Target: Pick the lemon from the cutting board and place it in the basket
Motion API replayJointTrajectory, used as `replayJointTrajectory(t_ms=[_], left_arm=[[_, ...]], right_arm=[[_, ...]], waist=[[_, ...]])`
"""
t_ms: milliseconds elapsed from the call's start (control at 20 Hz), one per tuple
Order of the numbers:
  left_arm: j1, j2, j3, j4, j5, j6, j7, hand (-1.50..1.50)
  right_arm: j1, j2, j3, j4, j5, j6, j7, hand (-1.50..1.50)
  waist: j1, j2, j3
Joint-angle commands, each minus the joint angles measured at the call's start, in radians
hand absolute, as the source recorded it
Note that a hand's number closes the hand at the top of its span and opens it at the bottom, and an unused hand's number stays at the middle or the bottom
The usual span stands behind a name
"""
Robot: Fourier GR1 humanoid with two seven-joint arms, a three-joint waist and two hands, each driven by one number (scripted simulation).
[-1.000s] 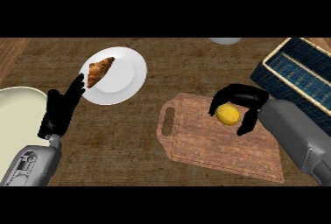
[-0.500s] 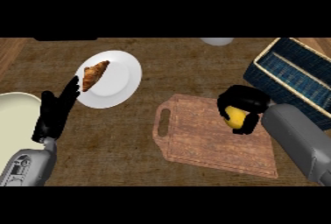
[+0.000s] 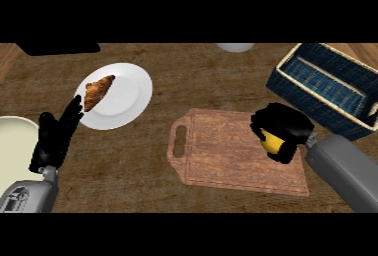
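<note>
The yellow round lemon (image 3: 272, 143) peeks out of the black right robot hand (image 3: 282, 129), over the reddish-brown wooden cutting board (image 3: 229, 155) with its streaky grain. The dark blue woven basket (image 3: 328, 87) has a pale tan rim and lighter blue stripes inside. The golden-brown croissant (image 3: 97, 91) lies on the round white plate (image 3: 124, 102), and the brown wooden counter (image 3: 133, 170) under them is dark and streaky.

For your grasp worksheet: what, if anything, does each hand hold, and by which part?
The right hand curls round the lemon, covering its top. The left hand holds nothing.
</note>
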Motion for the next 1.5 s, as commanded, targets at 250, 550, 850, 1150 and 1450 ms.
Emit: replayJointTrajectory(t_ms=[250,550,850,1150,1450], left_arm=[[0.043,0.002,0.015,-0.021,0.011,-0.005,-0.007,0.0],[0.069,0.007,0.016,-0.029,0.005,-0.008,-0.033,0.0],[0.033,0.017,0.011,-0.04,-0.001,-0.02,-0.011,0.0],[-0.016,-0.03,-0.031,-0.038,-0.021,-0.009,0.032,0.0],[-0.052,-0.053,-0.037,-0.009,-0.03,-0.019,0.004,0.0]], right_arm=[[0.183,-0.104,-0.186,-0.518,-0.337,0.217,0.181,1.5],[0.228,-0.093,-0.391,-0.788,-0.646,0.284,0.389,1.5],[0.168,-0.212,-0.659,-1.004,-0.947,0.335,0.686,1.5],[-0.015,-0.353,-0.864,-1.015,-1.269,0.325,1.026,1.5],[-0.25,-0.529,-0.923,-0.784,-1.334,0.381,1.158,1.5]], waist=[[-0.013,0.004,0.002],[-0.021,0.001,0.001],[0.007,0.013,0.002],[0.051,0.026,0.003],[0.085,0.036,0.004]])
